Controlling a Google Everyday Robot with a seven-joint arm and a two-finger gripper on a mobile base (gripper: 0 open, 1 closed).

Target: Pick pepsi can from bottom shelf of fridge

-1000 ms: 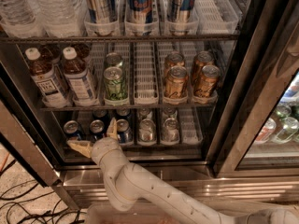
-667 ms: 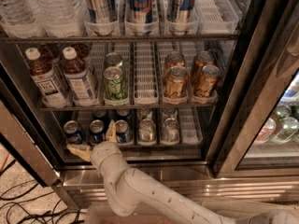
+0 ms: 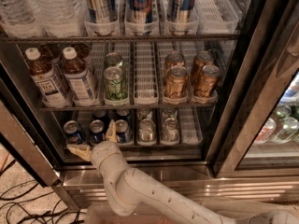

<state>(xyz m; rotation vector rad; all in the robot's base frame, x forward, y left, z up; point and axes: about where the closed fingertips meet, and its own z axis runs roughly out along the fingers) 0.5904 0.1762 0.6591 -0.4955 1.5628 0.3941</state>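
Note:
The fridge [image 3: 236, 97] stands open in front of me. On its bottom shelf [image 3: 190, 133] short dark-blue pepsi cans stand in the left lanes: one at the far left [image 3: 73, 131], one in the middle [image 3: 96, 130], one to the right [image 3: 123, 129]. My gripper [image 3: 94, 141] is at the shelf's front left and open. One tan finger [image 3: 77, 151] points left below the cans and the other [image 3: 111, 130] stands up between the middle and right pepsi cans. The middle can sits between the fingers; I cannot tell if they touch it.
Plain silver cans [image 3: 146, 130] stand right of the pepsi cans. The rack above holds tea bottles [image 3: 48, 80], green cans [image 3: 115, 81] and gold cans [image 3: 175, 81]. Tall slim cans [image 3: 139, 1] stand on top. A second glass door [image 3: 280, 120] is at the right, and cables [image 3: 18, 204] lie on the floor at the left.
The arm and cans stand nearly as before.

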